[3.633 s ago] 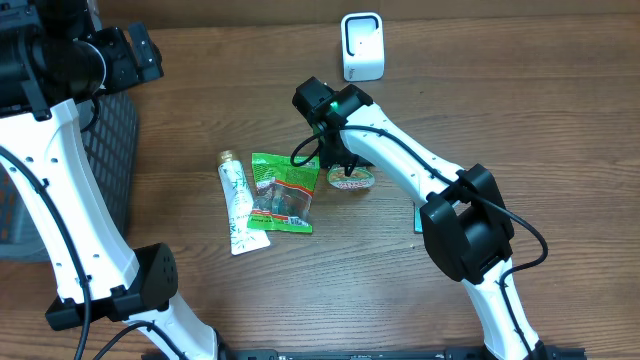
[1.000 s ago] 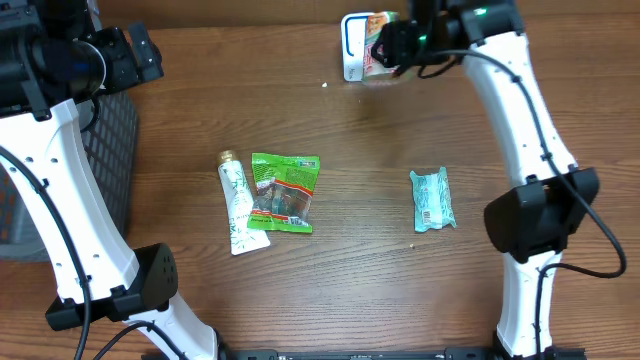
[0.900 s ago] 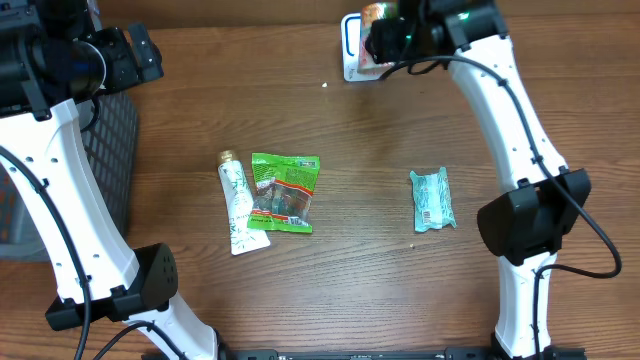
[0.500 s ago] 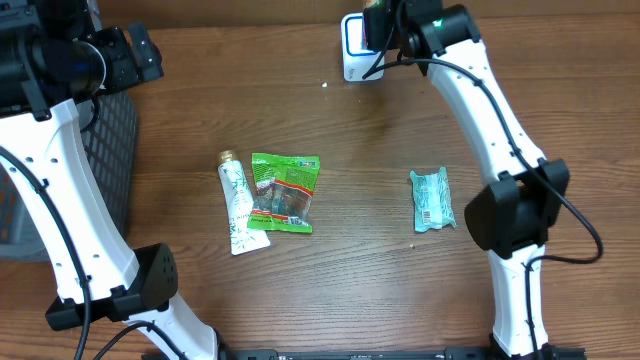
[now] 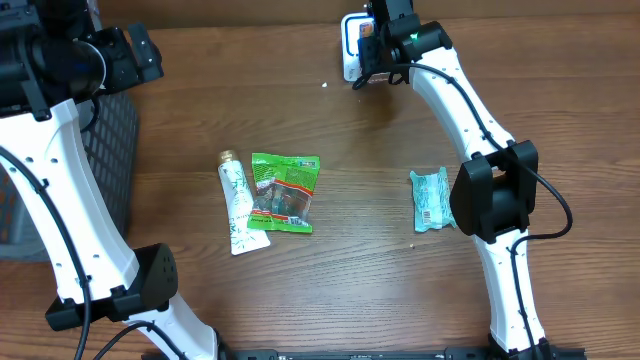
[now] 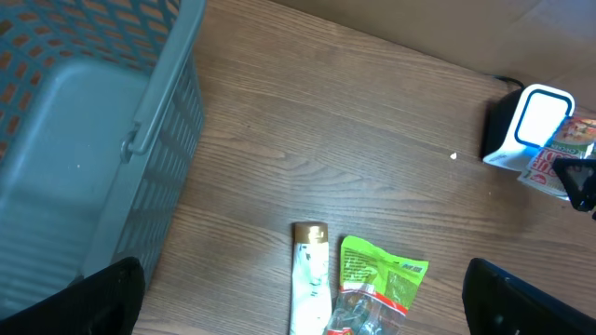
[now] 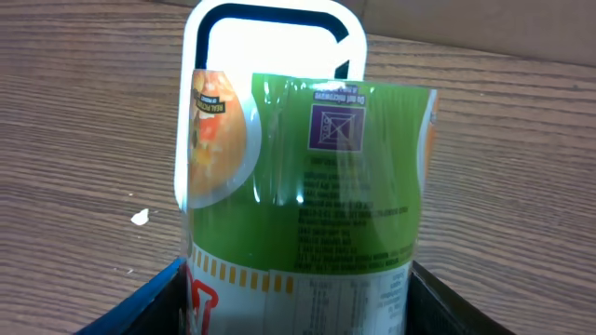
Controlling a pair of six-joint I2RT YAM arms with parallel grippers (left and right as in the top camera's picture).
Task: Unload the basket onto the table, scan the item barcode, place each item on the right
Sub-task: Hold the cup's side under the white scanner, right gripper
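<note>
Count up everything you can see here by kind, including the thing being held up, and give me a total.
packets: 2, the green packet and the teal packet
tube: 1
cup: 1, held up against the scanner
scanner: 1
basket: 1
Total: 6

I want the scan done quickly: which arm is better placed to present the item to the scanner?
Right. Its jaws hold the green-labelled cup directly in front of the white scanner. The left arm is far off by the basket, jaws open and empty.
</note>
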